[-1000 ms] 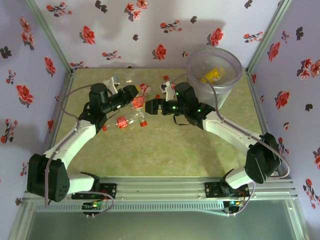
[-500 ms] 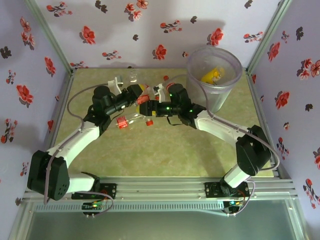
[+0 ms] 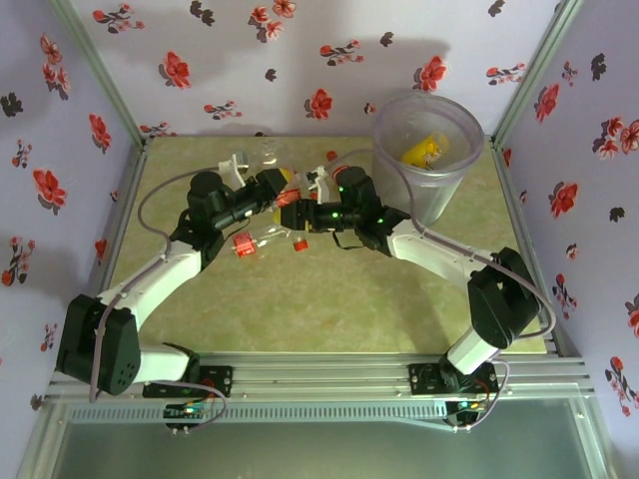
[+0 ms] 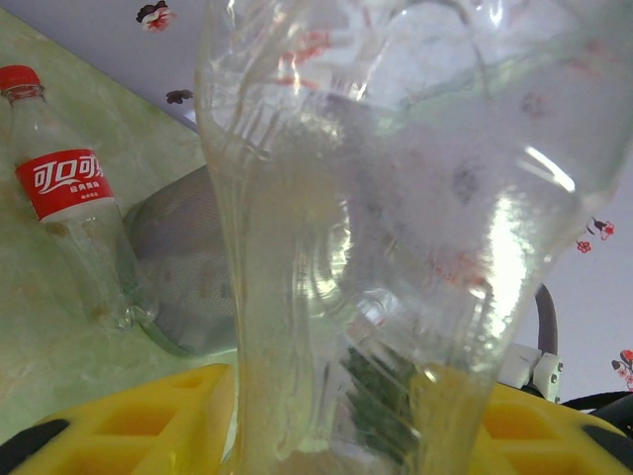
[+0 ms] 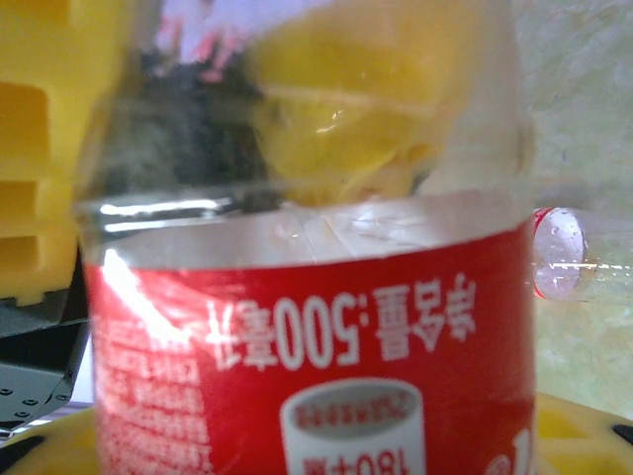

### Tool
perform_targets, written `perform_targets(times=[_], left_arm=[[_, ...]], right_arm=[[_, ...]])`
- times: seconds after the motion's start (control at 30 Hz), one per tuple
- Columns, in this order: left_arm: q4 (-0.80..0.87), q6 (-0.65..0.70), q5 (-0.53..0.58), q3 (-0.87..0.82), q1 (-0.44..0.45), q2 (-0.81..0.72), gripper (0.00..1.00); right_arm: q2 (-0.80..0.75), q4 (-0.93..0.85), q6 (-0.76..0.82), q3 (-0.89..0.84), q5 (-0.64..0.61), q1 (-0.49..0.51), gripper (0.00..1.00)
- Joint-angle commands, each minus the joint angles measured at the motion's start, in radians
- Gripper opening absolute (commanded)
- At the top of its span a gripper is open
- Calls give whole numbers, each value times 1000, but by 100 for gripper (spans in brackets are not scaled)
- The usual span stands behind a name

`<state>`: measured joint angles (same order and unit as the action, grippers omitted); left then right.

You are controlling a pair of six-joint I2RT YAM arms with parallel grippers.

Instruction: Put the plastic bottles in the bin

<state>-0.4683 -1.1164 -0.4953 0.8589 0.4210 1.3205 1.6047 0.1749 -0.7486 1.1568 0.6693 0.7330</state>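
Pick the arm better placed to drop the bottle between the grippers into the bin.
Probably right. The right gripper sits around the bottle, and the bin stands on that side. The left gripper, clamped on the same bottle, is farther from the bin.

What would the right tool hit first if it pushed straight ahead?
The red-labelled bottle right before the right tool, seemingly between its fingers; the left tool holds it from the far side.
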Motion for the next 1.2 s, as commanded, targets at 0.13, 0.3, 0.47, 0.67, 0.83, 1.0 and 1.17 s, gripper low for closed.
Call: perform_targets(times=[0.13, 0.3, 0.47, 0.67, 0.83, 1.0, 1.17], left_arm=[[-25, 10, -17, -1, 12, -14, 67], [-24, 18, -16, -11, 11, -30, 100], [-20, 24, -17, -14, 12, -33, 100], [-13, 33, -24, -12, 9, -47, 100], [-7, 47, -32, -30, 6, -75, 100], [13, 58, -48, -55, 4, -85, 100], [10, 50, -48, -97, 3, -73, 100]], right_arm=[[-2, 3, 27, -1, -17, 3, 46], [-15, 8, 32, -10, -27, -1, 44], [-21, 9, 29, -8, -28, -9, 43], [-69, -130, 91, 15, -86, -56, 43], [-126, -338, 196, 80, -168, -132, 42], [-194, -470, 301, 165, -202, -196, 42], [-225, -684, 470, 313, -340, -242, 41]])
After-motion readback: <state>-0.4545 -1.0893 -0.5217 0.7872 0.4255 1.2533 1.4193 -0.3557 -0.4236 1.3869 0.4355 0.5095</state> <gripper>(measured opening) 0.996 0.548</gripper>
